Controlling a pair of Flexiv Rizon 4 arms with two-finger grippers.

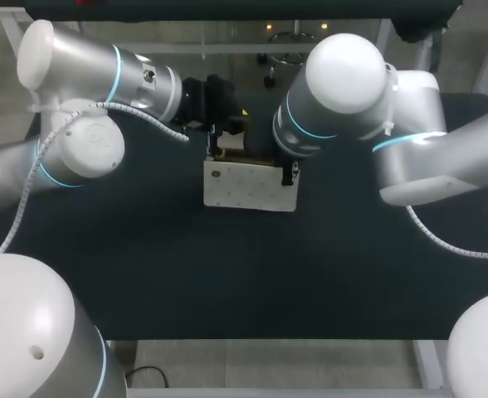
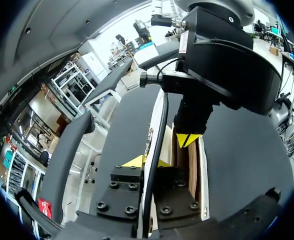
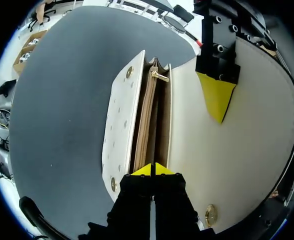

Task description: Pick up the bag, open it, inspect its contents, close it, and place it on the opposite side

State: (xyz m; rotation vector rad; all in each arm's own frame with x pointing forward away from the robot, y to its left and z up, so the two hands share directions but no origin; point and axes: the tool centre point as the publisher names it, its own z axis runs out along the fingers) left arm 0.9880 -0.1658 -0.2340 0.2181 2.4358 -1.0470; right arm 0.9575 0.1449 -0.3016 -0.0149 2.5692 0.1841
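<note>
A cream bag (image 1: 248, 189) with small studs lies open in the middle of the dark table. The right wrist view looks into its tan inside (image 3: 148, 125), with a gold zip pull (image 3: 159, 76) at the far end. Its flap (image 3: 237, 150), with a gold clasp (image 3: 210, 215), is folded back. My left gripper (image 1: 217, 134) is shut on the flap's edge at the bag's far left; its yellow tips (image 2: 148, 161) straddle that edge. My right gripper (image 3: 152, 170) is shut, its tips at the bag's mouth on an inner divider (image 3: 153, 120); whether it pinches the divider is unclear. The right gripper (image 2: 187, 139) also shows in the left wrist view, pointing down into the opening.
The dark table (image 1: 144, 274) stretches bare to the left, right and front of the bag. My right arm's large wrist (image 1: 348, 79) hangs over the table's far middle, close to the left wrist (image 1: 202, 95).
</note>
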